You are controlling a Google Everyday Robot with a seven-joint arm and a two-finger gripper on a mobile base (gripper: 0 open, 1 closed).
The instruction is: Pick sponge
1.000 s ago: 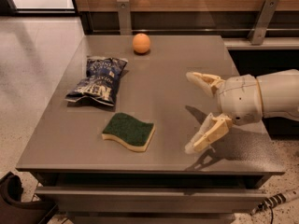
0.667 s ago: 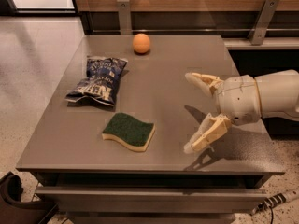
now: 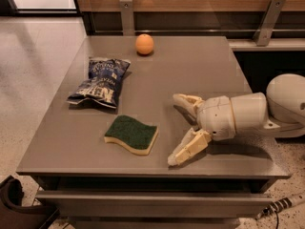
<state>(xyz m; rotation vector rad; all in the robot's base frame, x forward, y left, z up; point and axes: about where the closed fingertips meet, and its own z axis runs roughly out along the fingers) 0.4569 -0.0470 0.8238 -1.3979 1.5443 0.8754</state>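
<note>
I see my end effector reaching in over the right part of the grey surface. Its two cream-coloured fingers are spread wide apart and there is nothing between them. The fingers look blocky and ribbed, and they join a smooth, rounded white wrist.

The sponge lies flat just ahead of the fingertips, clear of them and nearer the finger on the front-edge side. It is a rectangle with wavy sides, with a rough dark green scouring top over pale yellow foam.

Further beyond the fingertips, past the sponge and towards the back, is a crinkled dark blue snack bag, glossy and lying flat. A smooth round orange sits well away from the end effector near the far edge. The surface itself is matte and even.
</note>
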